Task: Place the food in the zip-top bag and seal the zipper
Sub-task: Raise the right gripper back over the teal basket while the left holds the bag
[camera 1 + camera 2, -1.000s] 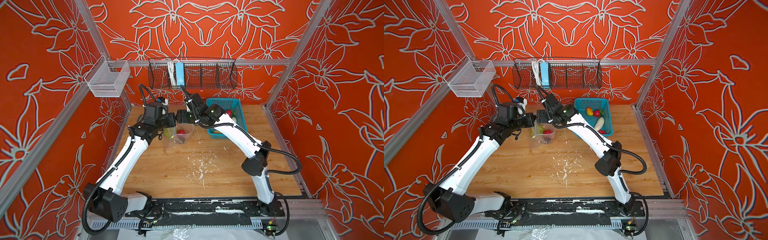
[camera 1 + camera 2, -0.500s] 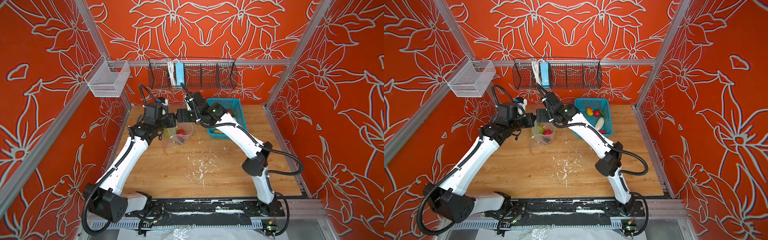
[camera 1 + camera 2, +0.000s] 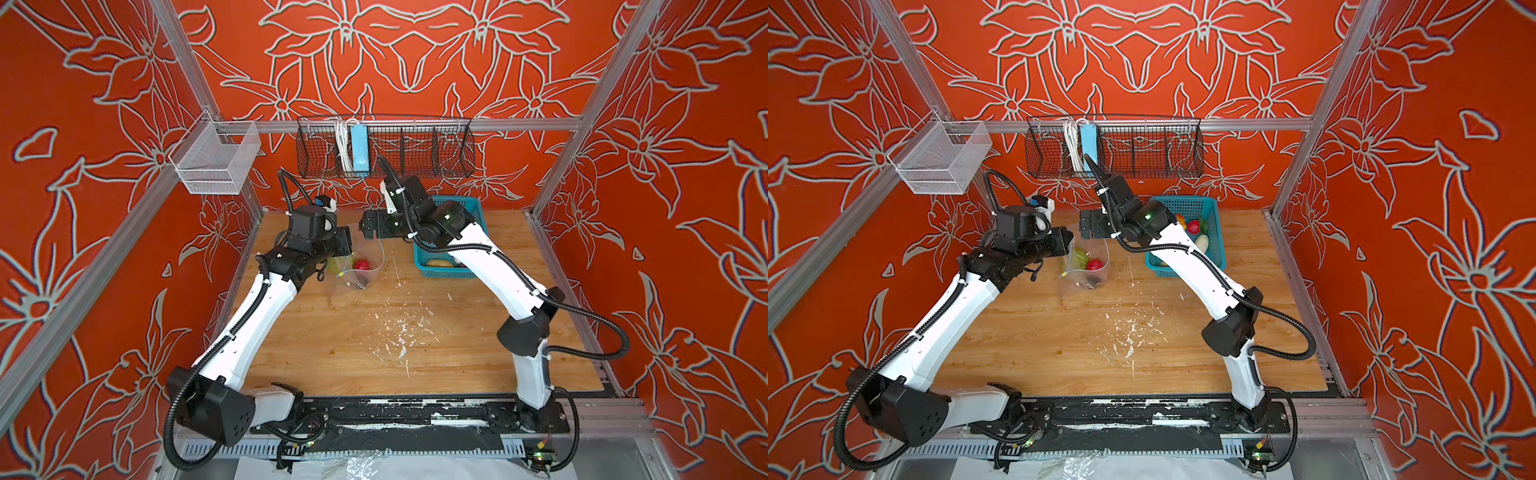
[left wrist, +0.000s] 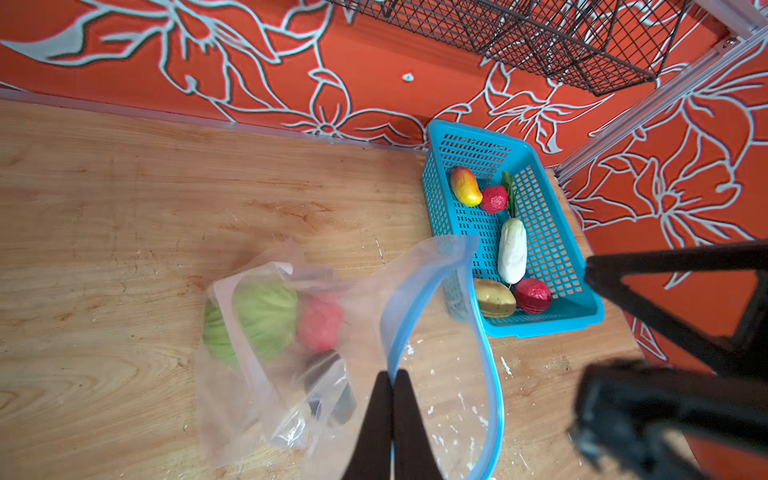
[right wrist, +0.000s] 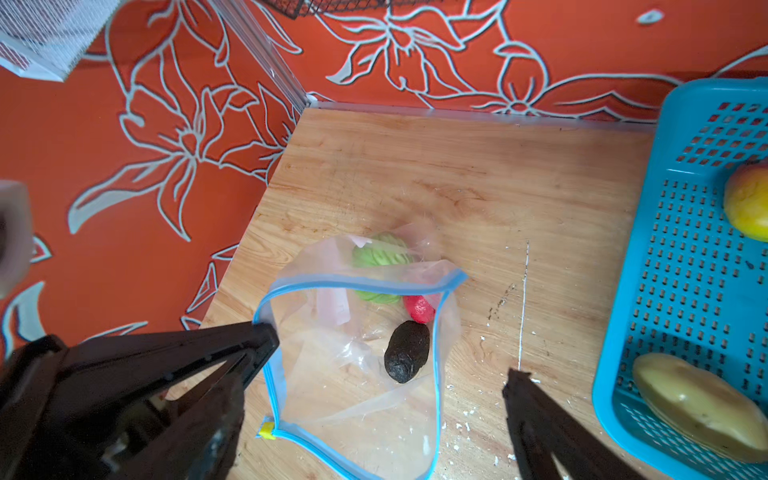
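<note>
Plastic zip-top bag [image 5: 353, 419] pinched at zipper [image 5: 357, 283] by left gripper [image 4: 392, 374]; right gripper [image 5: 384, 370] wide, empty. Risk: single hold, mouth sagging shut.

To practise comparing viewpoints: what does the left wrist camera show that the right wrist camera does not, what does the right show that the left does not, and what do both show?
Only the left wrist view: the white radish, green leaf and strawberries lying in the teal basket.
Only the right wrist view: the zipper's yellow slider and a corner of the white mesh bin.
Both: the left tool shut on the zipper, the open zip-top bag holding the cabbage and a bagged strawberry, the teal basket, its mango and yellow-green fruit.
</note>
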{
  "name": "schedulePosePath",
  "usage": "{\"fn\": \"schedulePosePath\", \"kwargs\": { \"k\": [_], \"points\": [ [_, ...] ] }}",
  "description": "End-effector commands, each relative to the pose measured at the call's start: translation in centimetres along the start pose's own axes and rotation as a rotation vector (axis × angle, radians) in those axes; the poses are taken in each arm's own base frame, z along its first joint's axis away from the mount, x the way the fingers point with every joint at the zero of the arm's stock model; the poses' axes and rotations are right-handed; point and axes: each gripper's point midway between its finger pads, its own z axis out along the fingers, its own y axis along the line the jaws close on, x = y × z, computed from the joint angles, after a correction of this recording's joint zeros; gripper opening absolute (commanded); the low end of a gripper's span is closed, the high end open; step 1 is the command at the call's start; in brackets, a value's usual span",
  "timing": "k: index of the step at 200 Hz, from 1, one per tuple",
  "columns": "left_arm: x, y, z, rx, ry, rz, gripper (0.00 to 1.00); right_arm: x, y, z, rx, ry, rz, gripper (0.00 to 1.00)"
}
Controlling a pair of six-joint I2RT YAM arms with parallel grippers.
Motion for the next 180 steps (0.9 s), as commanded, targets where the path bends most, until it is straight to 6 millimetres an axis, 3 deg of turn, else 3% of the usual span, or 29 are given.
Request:
{"fn": "schedulePosePath", "kwargs": {
  "k": [1,29,88,125,153,180],
  "points": [
    [-0.5,-0.1,-0.4,0.007,-0.024,-0.01,0.0,-1.1,-0.4,-1.7,-0.007,-0.03,-0.005,0.98],
    [-0.5,-0.2,-0.4,0.011,-0.023,-0.009,0.0,-1.3,-2.2,-2.1,0.054,-0.032,0.003,0.98],
    [-0.8,0.6,-0.8,-0.036,-0.039,0.021,0.0,-1.7,-7.8,-4.0,0.262,-0.042,0.049,0.98],
    [-0.5,0.3,-0.3,-0.023,-0.013,0.013,0.0,-0.7,-10.6,-5.7,0.392,0.002,0.056,0.98],
    [-0.5,0.2,-0.4,-0.012,-0.019,0.008,0.0,0.1,-14.0,-7.3,0.552,0.014,0.127,0.98],
    [-0.6,0.2,-0.5,-0.017,-0.017,0.012,0.0,0.5,-15.0,-6.7,0.542,0.051,0.112,0.98]
  ]
}}
